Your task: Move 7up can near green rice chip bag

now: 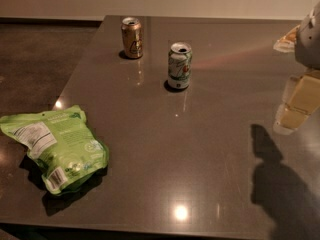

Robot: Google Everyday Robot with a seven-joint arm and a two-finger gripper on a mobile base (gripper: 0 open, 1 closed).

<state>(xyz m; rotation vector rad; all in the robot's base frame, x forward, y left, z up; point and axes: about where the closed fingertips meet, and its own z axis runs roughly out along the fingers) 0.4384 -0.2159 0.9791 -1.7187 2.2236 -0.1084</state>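
Silver-green 7up can (179,65) stands upright on table (150,149), well apart from green rice chip bag (55,149) front-left. Gripper (298,104) hangs at right edge, empty and fully open. Best to approach level, grasp mid-body, avoid tipping.

Upright 7up can (179,65), bag (55,149) well apart

I see the 7up can (179,65) silver-green with a red spot, the other can (132,37) brown-gold, the green rice chip bag (57,149) white-labelled. My hand (295,109), at the right edge, is pale yellow over the dark grey-brown table (200,159).
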